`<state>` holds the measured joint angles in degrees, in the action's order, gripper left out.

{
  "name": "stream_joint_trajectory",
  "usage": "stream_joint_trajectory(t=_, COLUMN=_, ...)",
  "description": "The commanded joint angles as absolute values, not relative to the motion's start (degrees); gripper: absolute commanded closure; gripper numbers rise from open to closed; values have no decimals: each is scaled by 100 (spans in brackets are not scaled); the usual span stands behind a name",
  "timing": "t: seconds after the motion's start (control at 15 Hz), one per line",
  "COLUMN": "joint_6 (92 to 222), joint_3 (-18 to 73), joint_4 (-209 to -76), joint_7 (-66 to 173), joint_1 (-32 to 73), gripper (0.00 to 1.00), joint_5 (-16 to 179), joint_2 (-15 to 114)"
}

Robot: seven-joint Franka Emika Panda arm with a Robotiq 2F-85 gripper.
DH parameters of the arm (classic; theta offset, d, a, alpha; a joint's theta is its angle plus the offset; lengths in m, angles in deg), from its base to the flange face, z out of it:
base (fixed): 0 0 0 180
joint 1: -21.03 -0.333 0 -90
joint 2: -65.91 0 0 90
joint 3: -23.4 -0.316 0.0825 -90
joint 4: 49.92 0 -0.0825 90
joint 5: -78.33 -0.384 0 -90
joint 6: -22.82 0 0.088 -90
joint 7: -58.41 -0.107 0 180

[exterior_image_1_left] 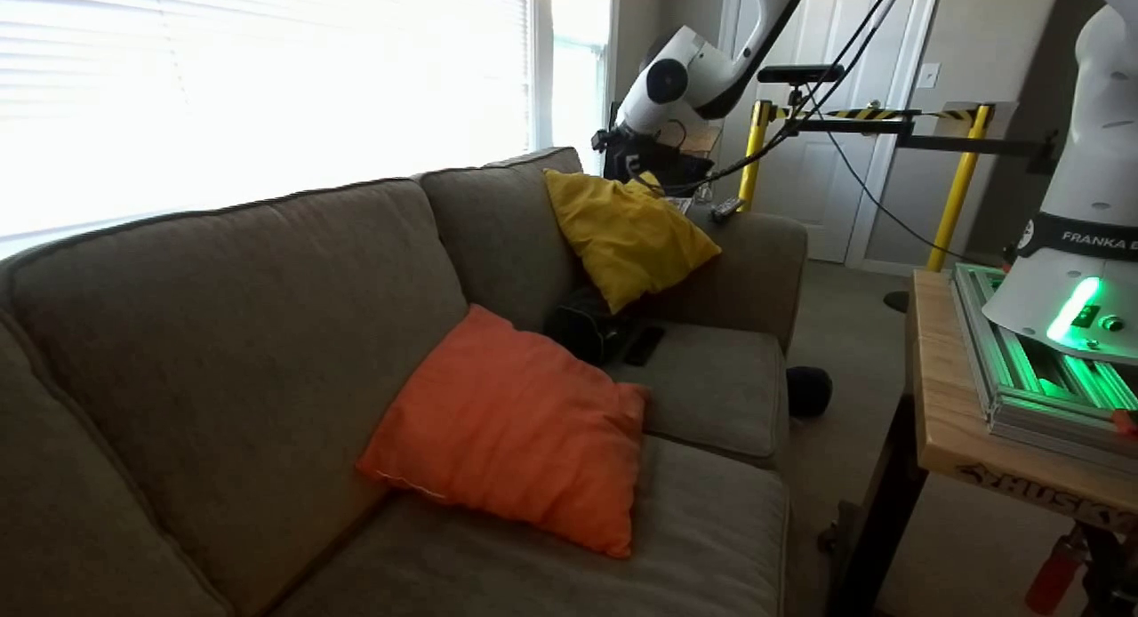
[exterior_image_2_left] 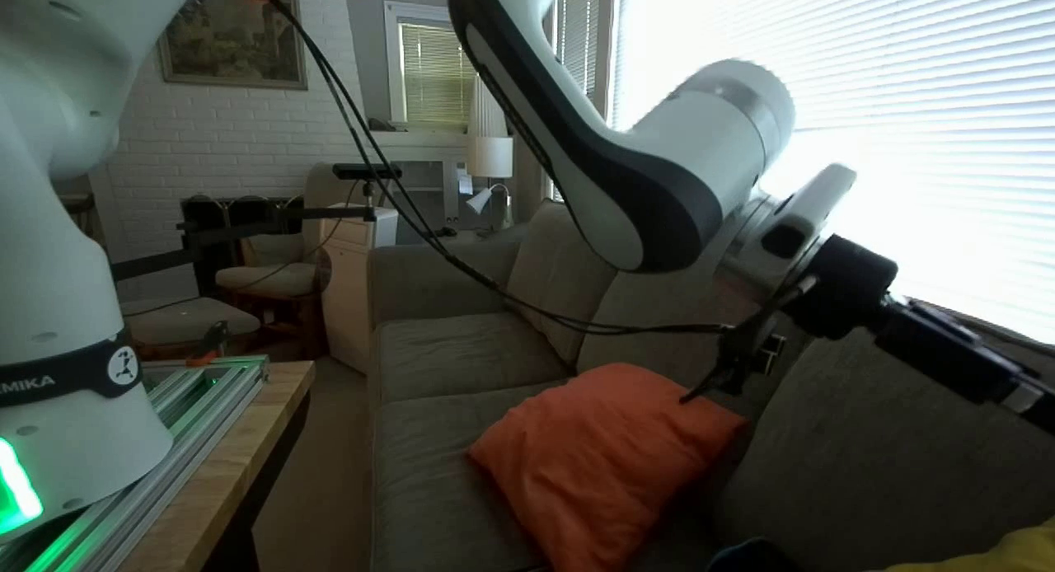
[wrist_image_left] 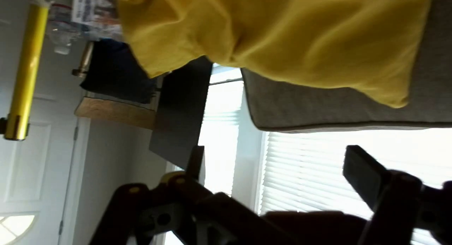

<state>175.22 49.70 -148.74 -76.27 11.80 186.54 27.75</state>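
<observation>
Where the sofa [exterior_image_1_left: 240, 315] rises into its far armrest [exterior_image_1_left: 756, 270], a yellow pillow [exterior_image_1_left: 627, 239] leans in the corner, near the gripper [wrist_image_left: 279, 167], whose jaws are spread wide apart with window blinds [wrist_image_left: 303, 156] showing between them. In the wrist view the pillow's edge stands apart from the jaws. By its lower corner, a black bag-like pouch [exterior_image_1_left: 580, 325] sits on the seat beside a dark flat object [exterior_image_1_left: 645, 345]; the pouch's inside is hidden. A clear plastic container [wrist_image_left: 61, 36], near a printed item [wrist_image_left: 96, 10], is too blurred for its contents to be made out. An orange pillow [exterior_image_1_left: 524, 430] lies across the sofa's seat in both exterior views.
</observation>
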Motion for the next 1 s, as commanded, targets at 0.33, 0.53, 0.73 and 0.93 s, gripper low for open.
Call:
stream_joint_trajectory(t=0.33, joint_6=16427, joint_3=3857, joint_4=-15593, joint_7=-6574, joint_1=2352, gripper=0, joint_5=18472, joint_2=3855)
stream_joint_trajectory(t=0.53, joint_6=17241, joint_3=3493, joint_4=-15380, joint_7=-6451, joint_1=2713, gripper=0, joint_5=18757, joint_2=3684)
stream_joint_trajectory(t=0.73, joint_6=18077, joint_3=3329, joint_4=-15138, joint_7=-6235, joint_1=2774, gripper=0, joint_5=18729, joint_2=3440)
stream_joint_trajectory(t=0.93, joint_6=18956, joint_3=3154, joint_4=-15017, joint_7=-5866, joint_1=2847, gripper=0, joint_5=18638, joint_2=3332)
